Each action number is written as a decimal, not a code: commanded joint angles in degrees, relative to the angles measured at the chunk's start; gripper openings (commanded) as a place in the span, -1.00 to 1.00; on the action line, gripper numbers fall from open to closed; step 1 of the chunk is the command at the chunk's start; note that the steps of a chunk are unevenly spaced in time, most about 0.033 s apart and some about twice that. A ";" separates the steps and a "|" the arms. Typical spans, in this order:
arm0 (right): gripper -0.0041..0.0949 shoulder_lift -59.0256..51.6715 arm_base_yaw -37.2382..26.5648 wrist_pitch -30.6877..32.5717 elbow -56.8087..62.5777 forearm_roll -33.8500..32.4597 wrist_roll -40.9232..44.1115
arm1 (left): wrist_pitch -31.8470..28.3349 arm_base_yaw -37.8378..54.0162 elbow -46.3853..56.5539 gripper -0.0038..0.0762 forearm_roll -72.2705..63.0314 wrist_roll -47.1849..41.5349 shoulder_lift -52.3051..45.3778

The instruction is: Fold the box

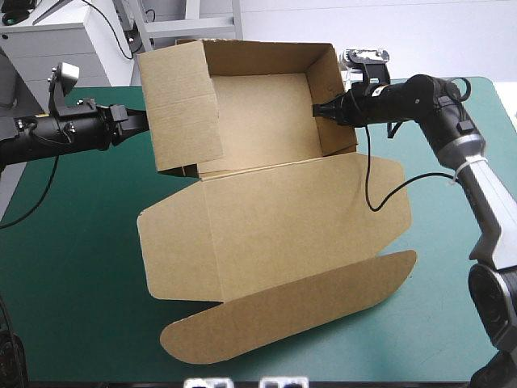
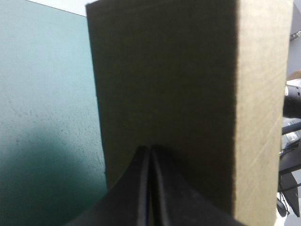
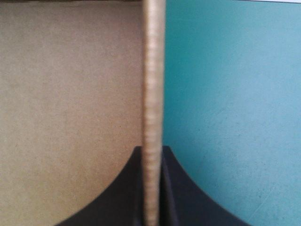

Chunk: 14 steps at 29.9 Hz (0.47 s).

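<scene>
**Hidden by the box, or cut off by the picture's edge**

From above, the box (image 1: 266, 226) covers the middle of the tabletop (image 1: 73, 267). Its raised wall at 9 o'clock hides the tips of the left hand (image 1: 142, 121), so whether they touch the board cannot be told. At 3 o'clock the far finger of the right hand (image 1: 319, 111) is hidden behind the wall there. In the left wrist view the brown panel is blurred and cut off at 12 and 6 o'clock. In the right wrist view the board's blurred edge hides the gap between the fingers.
</scene>
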 commanded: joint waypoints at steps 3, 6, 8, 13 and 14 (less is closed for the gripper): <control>-0.93 -3.40 2.09 -5.28 -1.91 -1.36 2.30 | 0.26 -0.23 -1.58 -0.92 -4.11 -0.06 -2.08; -0.93 -3.40 3.11 -6.46 -1.91 -2.54 3.27 | 0.90 -0.23 -1.58 -0.92 -4.11 -0.06 -2.08; -0.93 -3.30 3.79 -7.12 -1.91 -3.15 3.81 | 0.99 -0.23 -1.58 -0.92 -3.77 -0.06 -2.08; -0.92 -3.30 4.19 -7.89 -1.91 -5.10 5.92 | 2.08 -0.23 -1.58 -0.68 -3.50 -0.06 -2.08; -0.92 -3.30 4.19 -7.93 -1.91 -5.12 6.11 | 2.45 -0.23 -1.58 -0.59 -3.50 -0.06 -2.08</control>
